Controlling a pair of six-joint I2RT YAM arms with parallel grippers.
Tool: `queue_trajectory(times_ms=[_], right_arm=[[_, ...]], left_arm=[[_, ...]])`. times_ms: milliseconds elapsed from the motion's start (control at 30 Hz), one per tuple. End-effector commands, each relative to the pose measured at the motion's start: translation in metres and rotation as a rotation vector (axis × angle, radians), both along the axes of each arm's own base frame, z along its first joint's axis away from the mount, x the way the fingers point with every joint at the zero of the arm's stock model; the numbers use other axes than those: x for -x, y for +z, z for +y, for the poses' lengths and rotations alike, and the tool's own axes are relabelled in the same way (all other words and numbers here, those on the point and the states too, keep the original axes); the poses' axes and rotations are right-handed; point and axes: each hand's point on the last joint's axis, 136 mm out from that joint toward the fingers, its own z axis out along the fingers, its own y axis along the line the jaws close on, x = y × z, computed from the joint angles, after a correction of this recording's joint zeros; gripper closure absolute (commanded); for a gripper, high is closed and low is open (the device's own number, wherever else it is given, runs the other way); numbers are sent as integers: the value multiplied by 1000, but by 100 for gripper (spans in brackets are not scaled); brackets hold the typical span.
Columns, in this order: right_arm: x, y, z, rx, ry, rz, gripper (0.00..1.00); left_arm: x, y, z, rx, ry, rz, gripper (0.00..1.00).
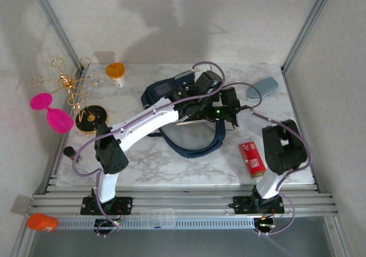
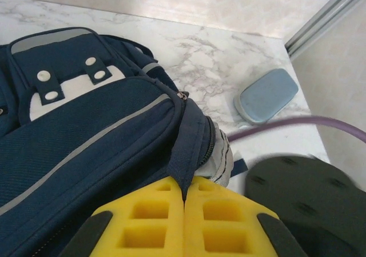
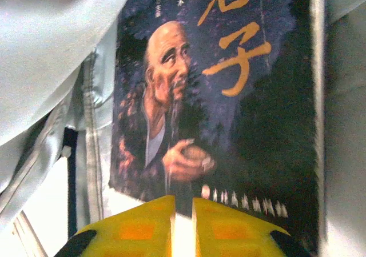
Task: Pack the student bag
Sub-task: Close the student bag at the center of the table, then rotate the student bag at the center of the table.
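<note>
Start at your left: the left gripper [image 2: 184,189] is clenched on the mouth edge of the bag [image 2: 86,148], with a fold of navy fabric nipped between the yellow pads. The bag lies mid-table [image 1: 171,168], toward the back, with both arms over it. That pinch seems to be what holds the mouth open. Lift it up and a little away from the opening, not sideways, and don't let the fabric slide out.

Moving right, the book [image 3: 229,125] lies cover-up against the pale lining [image 3: 51,40], so it looks to be inside the bag or most of the way in. The right gripper [image 3: 183,214] sits at the book's lower edge with its jaws nearly together. You cannot tell from here whether they grip the book or merely touch it. If the book is not seated, push along its length, square to the opening, so a corner does not snag the lining seam.

Farther right, the red box [image 1: 251,159] and the grey-blue case [image 1: 262,87] lie on the table, apart from the bag
</note>
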Motion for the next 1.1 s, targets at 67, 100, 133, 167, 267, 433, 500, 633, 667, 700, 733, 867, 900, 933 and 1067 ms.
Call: queue_trajectory(times_ms=[67, 100, 133, 167, 267, 433, 500, 633, 667, 700, 733, 867, 900, 933, 1067], right_arm=[[4, 50, -95, 67, -247, -101, 77], [6, 51, -115, 110, -299, -103, 75], [9, 52, -128, 140, -333, -104, 75], [12, 54, -138, 157, -358, -101, 73], [19, 58, -155, 148, -401, -83, 68], [39, 52, -156, 146, -419, -41, 55], [55, 43, -136, 143, -373, -9, 48], [87, 20, -102, 187, -322, 65, 33], [94, 14, -95, 178, -318, 85, 31], [98, 10, -87, 158, -313, 88, 31], [101, 7, -81, 144, -310, 91, 30], [106, -6, -57, 94, -278, 108, 27], [106, -10, -54, 94, -272, 112, 27], [106, -14, -54, 99, -276, 119, 27], [100, -22, -57, 119, -288, 104, 26]], left_arm=[[-5, 27, -18, 190, 70, -69, 100], [-7, 22, -24, 203, 64, -64, 100], [-8, 17, -29, 214, 55, -50, 100], [-8, 13, -38, 231, 35, -31, 100], [4, 0, -66, 276, -95, 38, 74], [42, 8, -43, 273, -258, 51, 33], [48, -1, 5, 302, -188, 57, 23], [37, -73, 123, 373, 77, 141, 21], [34, -95, 147, 399, 122, 177, 21], [32, -117, 169, 412, 165, 208, 21], [30, -131, 183, 422, 195, 226, 22], [12, -179, 231, 404, 317, 261, 26], [6, -189, 236, 404, 327, 272, 26], [1, -196, 240, 411, 337, 281, 29], [-14, -223, 254, 407, 392, 313, 36]])
